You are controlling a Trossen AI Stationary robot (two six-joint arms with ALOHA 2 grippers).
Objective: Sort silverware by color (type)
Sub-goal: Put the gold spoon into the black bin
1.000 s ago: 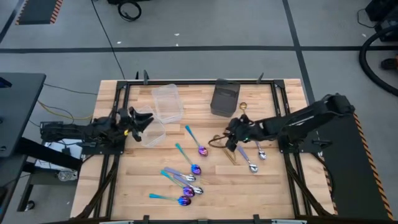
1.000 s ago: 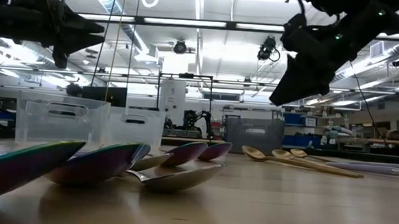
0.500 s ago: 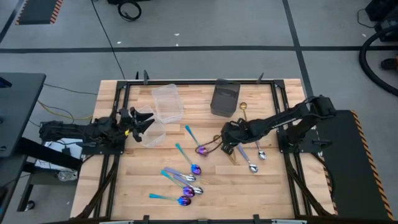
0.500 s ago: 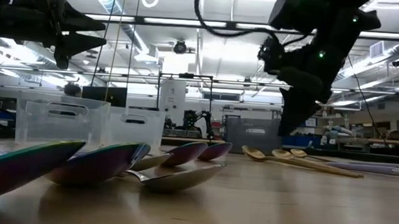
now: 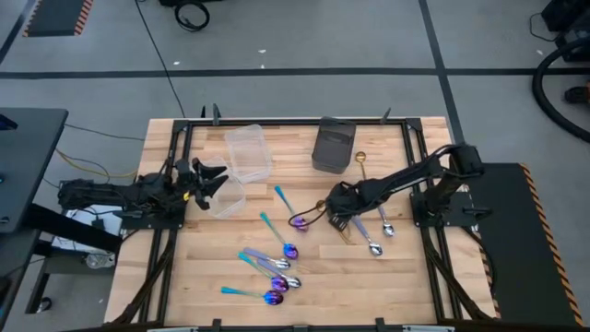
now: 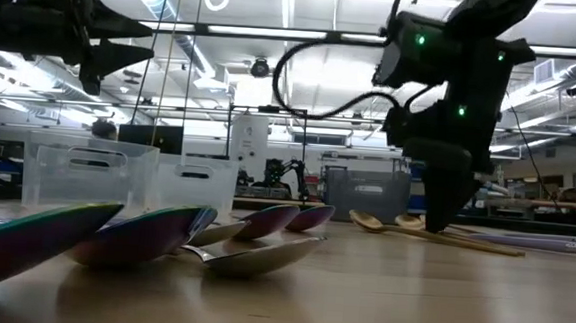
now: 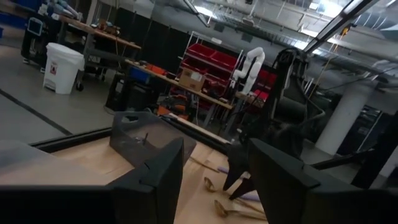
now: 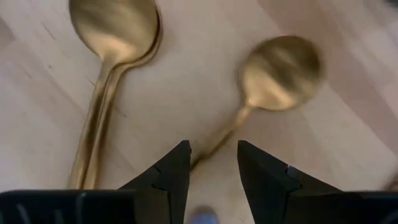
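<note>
Near the tabletop's middle, the right hand is hovering spread over a gold spoon's handle, so it should be straddling that thin handle squarely before pinching, while the left hand, spread, is waiting over the tubs.

Both arms are dark, near black, built of jointed links. The left hand shows a small yellow mark just behind its fingers, at the left of the high frame. On the right arm, upper right of the low frame, green lights glow and a black cable loops out from it. The right hand ends in two dark, angular, pointed fingers.
</note>
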